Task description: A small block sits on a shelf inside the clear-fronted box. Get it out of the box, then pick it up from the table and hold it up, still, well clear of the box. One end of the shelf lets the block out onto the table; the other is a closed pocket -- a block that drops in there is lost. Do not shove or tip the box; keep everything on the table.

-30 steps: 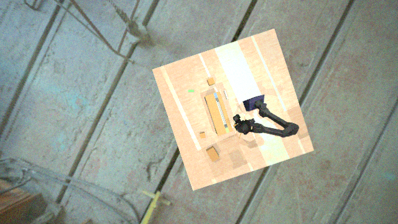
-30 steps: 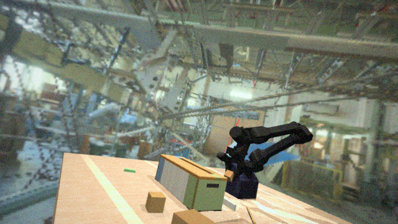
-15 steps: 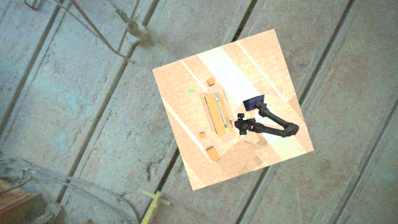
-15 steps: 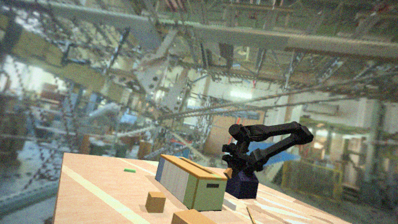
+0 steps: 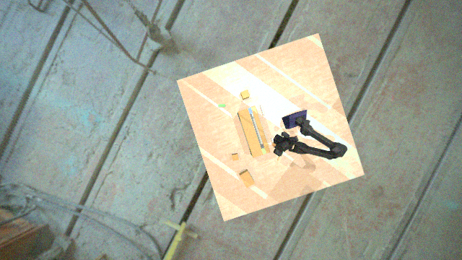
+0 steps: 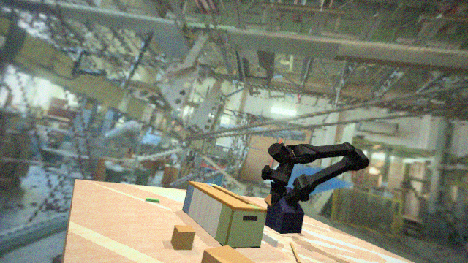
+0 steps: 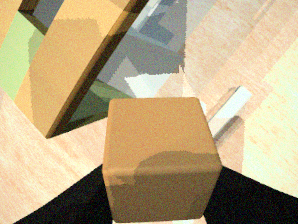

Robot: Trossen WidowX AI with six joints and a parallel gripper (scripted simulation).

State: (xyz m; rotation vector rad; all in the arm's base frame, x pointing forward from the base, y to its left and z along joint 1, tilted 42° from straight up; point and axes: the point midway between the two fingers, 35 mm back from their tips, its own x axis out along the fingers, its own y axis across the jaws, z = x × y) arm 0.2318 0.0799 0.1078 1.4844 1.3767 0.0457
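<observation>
Wrist view: the claw pinches an orange-brown block near the box; swinging boxward could knock the block loose.
</observation>
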